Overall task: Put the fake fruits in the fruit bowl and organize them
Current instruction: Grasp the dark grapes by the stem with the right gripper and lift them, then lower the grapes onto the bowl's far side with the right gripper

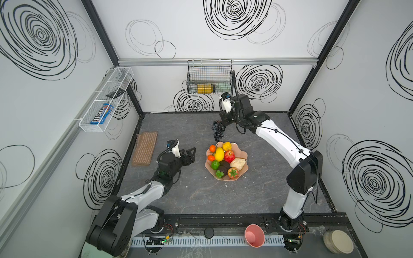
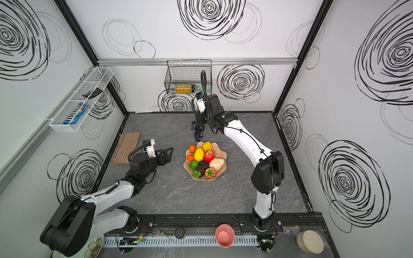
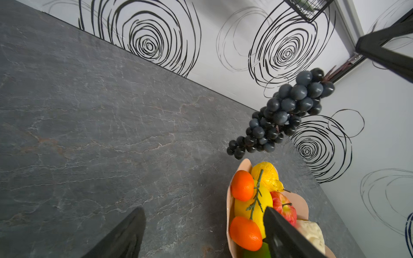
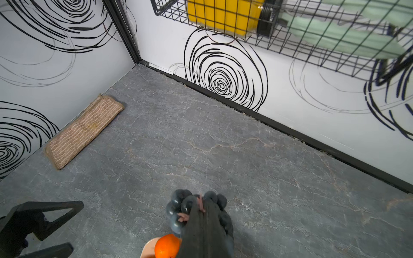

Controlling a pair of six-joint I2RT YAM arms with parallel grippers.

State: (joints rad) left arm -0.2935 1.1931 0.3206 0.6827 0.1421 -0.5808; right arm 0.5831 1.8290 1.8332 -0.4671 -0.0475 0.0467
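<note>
right fingers (image 4: 194, 225) pinch the grape bunch (image 3: 279, 116) by its stem so it dangles clear near the fruit bowl (image 1: 244, 156); left fingers (image 3: 125, 239) spread, empty, parked alongside

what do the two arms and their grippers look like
The left arm and right arm have white shells between bulky black joints. A thin black cable runs along each, and a ribbed black hose loops to a white wrist camera mount. The left gripper has black open-triangle fingers; the right gripper is black too.
</note>
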